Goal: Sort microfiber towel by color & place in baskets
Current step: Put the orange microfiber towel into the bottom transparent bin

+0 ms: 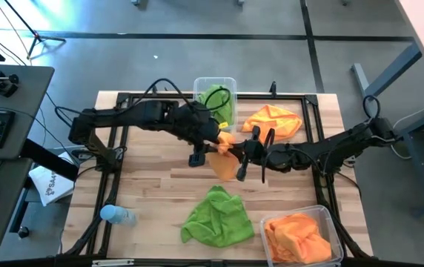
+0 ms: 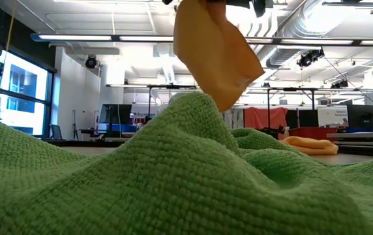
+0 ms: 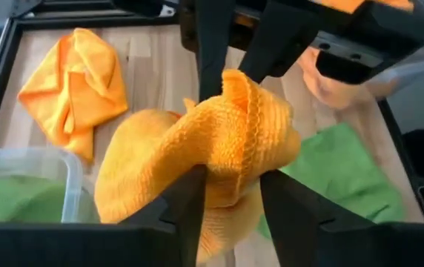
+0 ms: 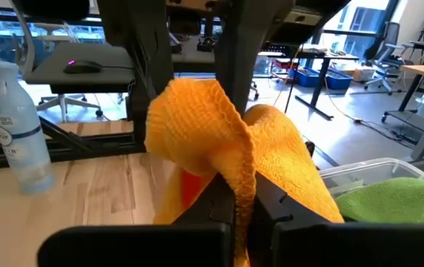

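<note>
Only the right pincer is gripping one orange towel above the middle of the surface, as the left pincer opens to let it go.

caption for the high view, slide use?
Only the right end effector grips one orange towel mid-table, between the two baskets.

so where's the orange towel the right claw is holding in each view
High: held orange towel at table centre, between left claw and right claw.
Low: hanging top centre.
Left wrist: centre, between the open fingers.
Right wrist: centre.
Shared landmark: loose green towel.
</note>
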You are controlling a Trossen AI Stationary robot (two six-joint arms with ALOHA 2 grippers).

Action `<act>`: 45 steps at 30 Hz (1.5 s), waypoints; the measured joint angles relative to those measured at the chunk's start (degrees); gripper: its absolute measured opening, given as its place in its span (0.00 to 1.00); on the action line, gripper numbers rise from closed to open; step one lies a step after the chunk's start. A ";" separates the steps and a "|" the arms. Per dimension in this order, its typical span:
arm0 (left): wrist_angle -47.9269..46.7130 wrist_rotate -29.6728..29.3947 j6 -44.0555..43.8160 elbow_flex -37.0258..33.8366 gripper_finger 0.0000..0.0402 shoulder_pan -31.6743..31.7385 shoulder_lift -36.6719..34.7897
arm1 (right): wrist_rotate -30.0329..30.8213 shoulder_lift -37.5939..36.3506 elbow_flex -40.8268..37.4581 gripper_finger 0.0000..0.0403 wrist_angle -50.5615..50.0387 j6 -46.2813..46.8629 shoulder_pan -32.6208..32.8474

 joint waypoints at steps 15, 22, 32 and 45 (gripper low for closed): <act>0.04 -5.79 -4.07 -12.58 0.33 1.33 -11.17 | 21.42 -9.28 1.44 0.00 -22.95 18.50 14.83; 14.21 -5.79 -9.77 -34.48 0.33 1.26 -22.03 | 24.98 -6.68 16.97 0.00 -49.87 35.00 21.05; 28.98 -5.78 -13.87 -54.36 0.33 1.24 -33.15 | 9.07 7.51 51.63 0.00 -98.81 65.66 22.06; 39.62 -5.78 -15.76 -65.62 0.33 1.24 -35.06 | -3.62 15.84 73.06 0.00 -105.33 88.16 32.46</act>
